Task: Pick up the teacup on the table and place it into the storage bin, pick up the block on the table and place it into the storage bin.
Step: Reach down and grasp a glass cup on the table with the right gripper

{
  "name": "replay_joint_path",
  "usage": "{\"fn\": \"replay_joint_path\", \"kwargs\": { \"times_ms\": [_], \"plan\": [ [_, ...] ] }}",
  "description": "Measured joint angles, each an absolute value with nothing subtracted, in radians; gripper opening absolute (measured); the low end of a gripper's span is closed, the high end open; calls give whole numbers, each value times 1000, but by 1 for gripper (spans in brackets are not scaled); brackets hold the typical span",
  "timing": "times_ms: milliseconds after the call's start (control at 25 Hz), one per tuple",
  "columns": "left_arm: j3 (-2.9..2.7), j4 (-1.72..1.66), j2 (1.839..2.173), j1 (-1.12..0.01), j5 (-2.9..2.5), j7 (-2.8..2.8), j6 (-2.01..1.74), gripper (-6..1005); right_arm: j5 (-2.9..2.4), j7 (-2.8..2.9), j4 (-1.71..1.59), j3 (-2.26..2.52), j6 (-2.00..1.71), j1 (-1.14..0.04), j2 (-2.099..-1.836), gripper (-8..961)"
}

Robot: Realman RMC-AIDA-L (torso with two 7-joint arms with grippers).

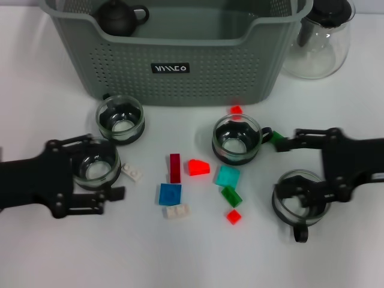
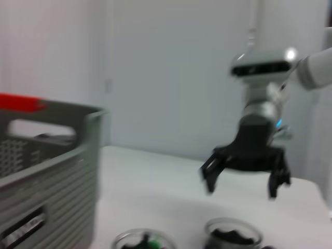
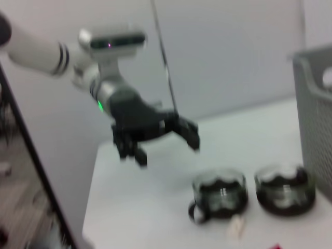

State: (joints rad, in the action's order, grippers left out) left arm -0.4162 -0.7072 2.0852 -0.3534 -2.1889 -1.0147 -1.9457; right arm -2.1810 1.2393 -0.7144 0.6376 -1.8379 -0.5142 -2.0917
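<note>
We see the storage bin (image 1: 180,60) at the far side of the table (image 1: 60,252), with a dark teapot (image 1: 120,17) inside it at its left end. A glass pitcher (image 1: 318,42) stands just right of the bin.

Four glass teacups on the table: one (image 1: 120,119) near the bin's left front, one (image 1: 237,140) centre-right, one (image 1: 96,164) under the left pincer (image 1: 105,171), one (image 1: 300,198) under the right pincer (image 1: 285,174).

Both pincers are spread. The wrist views show each hanging above the table, clear of the cups, fingers apart, holding nothing.

Blocks lie scattered between the cups: dark red block (image 1: 174,167), red wedge (image 1: 198,167), blue block (image 1: 170,194), teal block (image 1: 227,176), green block (image 1: 231,195), white block (image 1: 177,211). None is in the bin.
</note>
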Motion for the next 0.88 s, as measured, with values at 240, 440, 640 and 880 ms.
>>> {"fn": "replay_joint_path", "kwargs": {
  "times_ms": [240,440,640,880],
  "plan": [
    [-299,-710,2081,-327,-2228,-1009,-1951,842,-2312,1604,-1198,747,-1983,-541,-2087,917],
    [-296,-698,2086,-326,-2228,-1008,-1946,841,-2450,1848,-1445,1022,-1983,-600,-2090,869],
    [-297,-689,2096,-327,-2224,-1008,-1945,841,-2590,1984,-1437,1226,-1955,-691,-2102,774],
    [-294,-679,2097,-322,-2223,-1008,-1943,841,-2633,2084,-1420,1399,-1849,-694,-2102,680]
  ]
}}
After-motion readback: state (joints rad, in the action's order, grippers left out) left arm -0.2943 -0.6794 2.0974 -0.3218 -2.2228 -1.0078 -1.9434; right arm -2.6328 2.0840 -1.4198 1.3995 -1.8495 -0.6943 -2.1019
